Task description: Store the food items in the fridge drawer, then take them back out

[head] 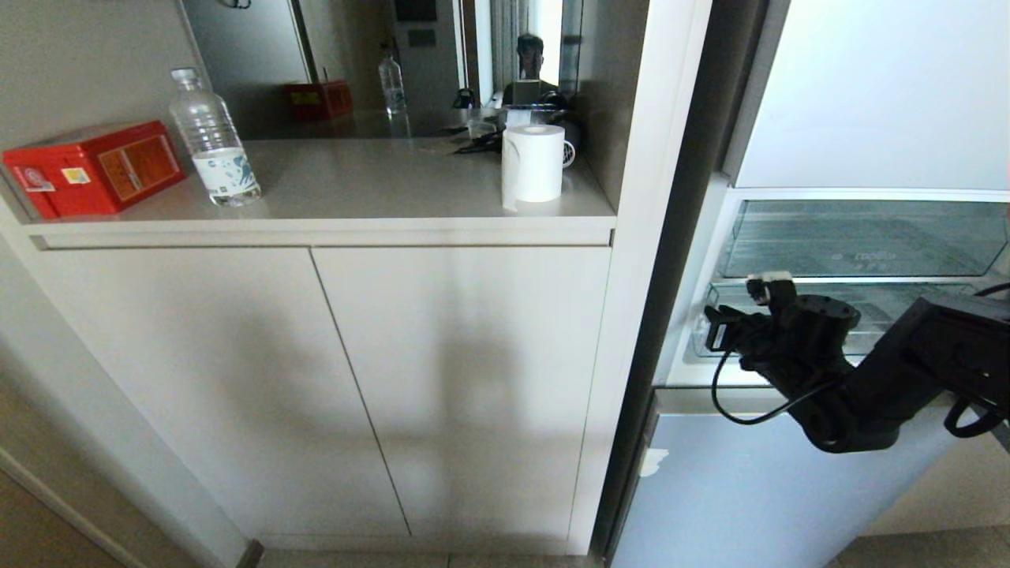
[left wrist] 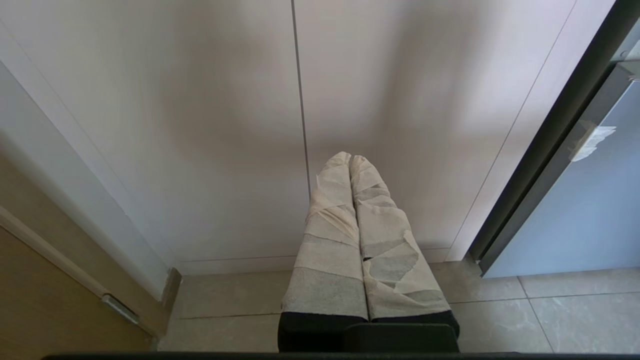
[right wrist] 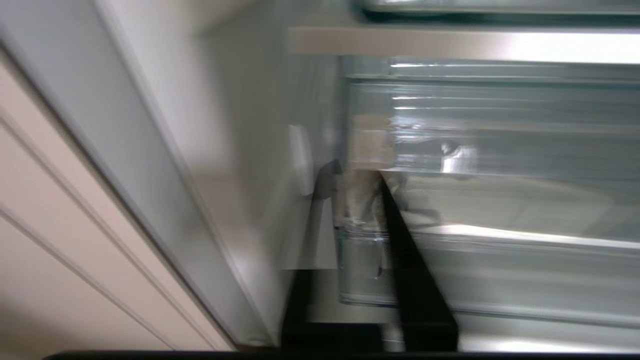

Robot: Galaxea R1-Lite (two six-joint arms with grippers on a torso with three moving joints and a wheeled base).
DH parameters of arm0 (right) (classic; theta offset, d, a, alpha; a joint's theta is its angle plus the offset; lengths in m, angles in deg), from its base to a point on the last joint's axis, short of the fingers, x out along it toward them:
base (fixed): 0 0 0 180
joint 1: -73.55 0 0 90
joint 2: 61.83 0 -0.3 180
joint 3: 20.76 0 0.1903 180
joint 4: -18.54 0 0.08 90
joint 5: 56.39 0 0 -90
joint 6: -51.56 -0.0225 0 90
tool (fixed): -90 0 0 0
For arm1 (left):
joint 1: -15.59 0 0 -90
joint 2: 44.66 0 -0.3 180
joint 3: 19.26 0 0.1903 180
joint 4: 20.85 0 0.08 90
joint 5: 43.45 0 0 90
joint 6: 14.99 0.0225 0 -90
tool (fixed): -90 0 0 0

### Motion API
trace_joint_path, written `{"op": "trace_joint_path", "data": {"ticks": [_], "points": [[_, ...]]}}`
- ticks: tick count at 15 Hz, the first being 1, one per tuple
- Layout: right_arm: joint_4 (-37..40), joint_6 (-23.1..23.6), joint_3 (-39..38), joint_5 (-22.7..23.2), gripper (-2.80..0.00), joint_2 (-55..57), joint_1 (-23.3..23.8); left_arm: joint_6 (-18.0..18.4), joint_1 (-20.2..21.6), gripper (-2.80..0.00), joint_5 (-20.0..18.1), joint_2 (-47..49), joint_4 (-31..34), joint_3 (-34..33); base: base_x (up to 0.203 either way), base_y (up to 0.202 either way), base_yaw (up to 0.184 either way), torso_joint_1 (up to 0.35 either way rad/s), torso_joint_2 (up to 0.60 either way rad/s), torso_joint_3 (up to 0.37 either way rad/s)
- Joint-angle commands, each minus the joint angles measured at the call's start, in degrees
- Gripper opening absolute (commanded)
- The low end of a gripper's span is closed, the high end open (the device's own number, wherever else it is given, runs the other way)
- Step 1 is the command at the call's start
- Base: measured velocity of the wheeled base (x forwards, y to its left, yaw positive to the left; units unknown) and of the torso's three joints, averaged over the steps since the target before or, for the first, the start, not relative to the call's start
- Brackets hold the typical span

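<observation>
The fridge drawer point(head: 884, 309) is the shallow clear one under the taller clear drawer point(head: 860, 237), inside the open fridge at the right. My right gripper point(head: 742, 312) is at this drawer's left front corner. In the right wrist view its two dark fingers stand apart, with the drawer's clear corner point(right wrist: 360, 270) between them; my right gripper point(right wrist: 355, 170) is smeared by motion there. My left gripper point(left wrist: 350, 157) is parked low, its taped fingers pressed together with nothing between them, pointing at the cabinet doors. The food items are out of view.
A cabinet counter point(head: 355, 197) to the left carries a red box point(head: 95, 167), a water bottle point(head: 213, 142) and a paper roll point(head: 534, 163). A white panel point(head: 647, 237) divides cabinet and fridge. A person is reflected in the mirror behind.
</observation>
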Motion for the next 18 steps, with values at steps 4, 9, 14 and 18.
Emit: {"op": "trace_joint_path", "data": {"ticks": [4,9,14,18], "points": [[-0.3,-0.1,-0.3,-1.5,-2.80,0.0,-2.6,0.0,0.0,-2.80,0.0,0.1,0.0,0.0,0.000,0.000,0.000,0.000,0.00,0.000],[-0.6,-2.1,-7.1,-1.9,-2.80,-4.5,-2.6,0.0,0.0,-2.80,0.0,0.1,0.1,0.0,0.000,0.000,0.000,0.000,0.00,0.000],[-1.8,-3.5,-19.5,-1.8,-2.80,-11.6,-2.7,0.0,0.0,-2.80,0.0,0.1,0.1,0.0,0.000,0.000,0.000,0.000,0.00,0.000],[-2.7,-3.9,-29.6,-1.6,-2.80,-18.2,-2.8,0.0,0.0,-2.80,0.0,0.1,0.1,0.0,0.000,0.000,0.000,0.000,0.00,0.000]]}}
